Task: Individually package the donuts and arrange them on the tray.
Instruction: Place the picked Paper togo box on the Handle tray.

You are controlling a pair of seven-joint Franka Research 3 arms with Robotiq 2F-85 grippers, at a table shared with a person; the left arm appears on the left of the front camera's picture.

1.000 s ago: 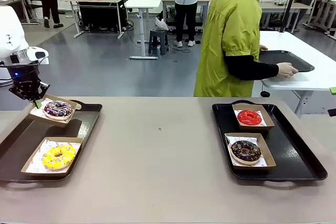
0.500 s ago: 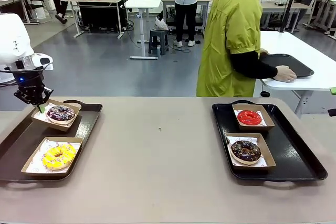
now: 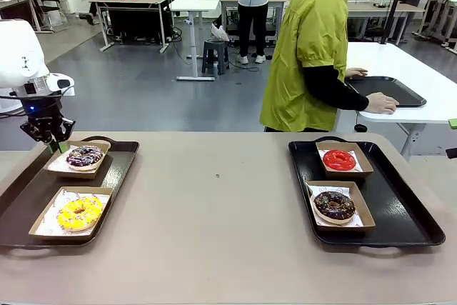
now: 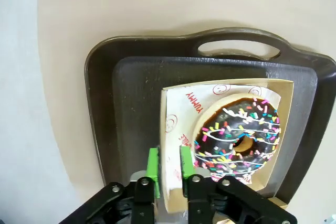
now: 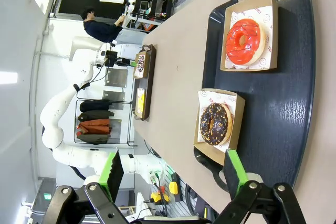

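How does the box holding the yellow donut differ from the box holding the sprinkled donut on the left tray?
The yellow donut's box lies at the near end of the left tray, with no end effector by it; the sprinkled donut's box lies at the far end, with the left end effector at its edge, fingers either side of the wall. The yellow donut has sprinkles too; the sprinkled donut is dark with white lines. Both boxes are brown, paper-lined and flat on the tray.

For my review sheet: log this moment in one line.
left gripper: jaws astride box wall, sprinkled donut on left tray | right gripper: open, empty, above right tray
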